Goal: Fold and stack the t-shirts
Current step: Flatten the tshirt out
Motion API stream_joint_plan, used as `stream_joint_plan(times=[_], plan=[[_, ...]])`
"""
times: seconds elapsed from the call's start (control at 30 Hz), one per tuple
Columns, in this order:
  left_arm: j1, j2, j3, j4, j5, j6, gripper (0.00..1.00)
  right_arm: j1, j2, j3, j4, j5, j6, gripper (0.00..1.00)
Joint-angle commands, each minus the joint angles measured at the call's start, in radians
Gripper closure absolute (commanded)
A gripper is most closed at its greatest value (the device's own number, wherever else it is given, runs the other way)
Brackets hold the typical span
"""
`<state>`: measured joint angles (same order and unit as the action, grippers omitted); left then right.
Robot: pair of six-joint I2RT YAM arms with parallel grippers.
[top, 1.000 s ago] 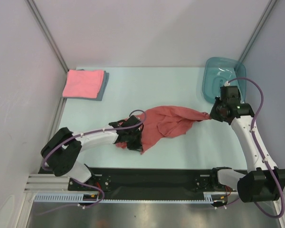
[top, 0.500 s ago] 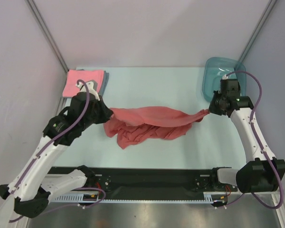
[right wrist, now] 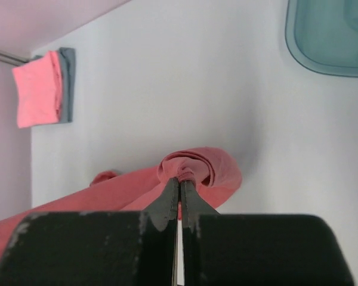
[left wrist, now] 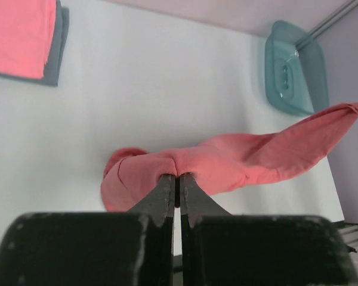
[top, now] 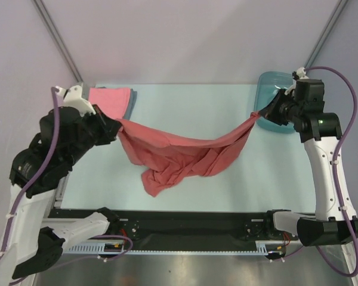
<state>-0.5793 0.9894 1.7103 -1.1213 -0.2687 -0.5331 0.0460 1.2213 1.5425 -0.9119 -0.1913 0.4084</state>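
Note:
A brick-red t-shirt [top: 179, 155] hangs stretched between my two grippers above the table, its middle sagging in loose folds. My left gripper [top: 117, 124] is shut on its left end [left wrist: 167, 164], raised at the left. My right gripper [top: 256, 113] is shut on its right end [right wrist: 194, 167], raised at the right near the tub. A folded pink t-shirt [top: 109, 96] lies on a folded grey-blue t-shirt [top: 131, 101] at the table's back left corner; the stack also shows as pink t-shirt [left wrist: 21, 36] and pink t-shirt [right wrist: 39, 95] in the wrist views.
A teal translucent tub [top: 274, 89] stands at the back right corner, just behind the right gripper; it shows as tub [left wrist: 292, 68] and tub [right wrist: 331, 33] in the wrist views. Grey walls enclose the pale table [top: 185, 101] on three sides.
Both grippers have risen and drawn apart, the left one sweeping from the table's front middle up to the left. The brick-red shirt has been lifted and spread between them.

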Motion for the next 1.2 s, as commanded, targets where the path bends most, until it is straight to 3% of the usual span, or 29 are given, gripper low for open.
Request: stream_joint_plan(times=[0.0,0.17,0.3,0.5,0.8,0.97,1.17], plan=[[0.009,0.009,0.106,0.005,-0.038,0.054,1.0,0.009,-0.035,0.091,-0.039,-0.062,0.049,1.0],[0.009,0.035,0.282,0.005,-0.024,0.085,1.0,0.017,-0.066,0.183,-0.07,-0.076,0.07,1.0],[0.009,0.083,0.463,-0.037,0.016,0.107,1.0,0.017,-0.062,0.356,-0.101,-0.088,0.079,1.0],[0.009,0.045,0.501,-0.006,-0.009,0.131,0.99,0.015,-0.082,0.449,-0.096,-0.097,0.093,1.0],[0.009,0.058,0.592,0.153,0.078,0.151,1.0,0.017,-0.109,0.484,-0.042,-0.109,0.119,1.0],[0.009,0.087,0.67,0.147,0.118,0.177,1.0,0.017,-0.121,0.505,-0.041,-0.073,0.113,1.0],[0.009,0.055,0.646,0.124,0.108,0.183,1.0,0.015,-0.131,0.545,-0.082,-0.059,0.089,1.0]])
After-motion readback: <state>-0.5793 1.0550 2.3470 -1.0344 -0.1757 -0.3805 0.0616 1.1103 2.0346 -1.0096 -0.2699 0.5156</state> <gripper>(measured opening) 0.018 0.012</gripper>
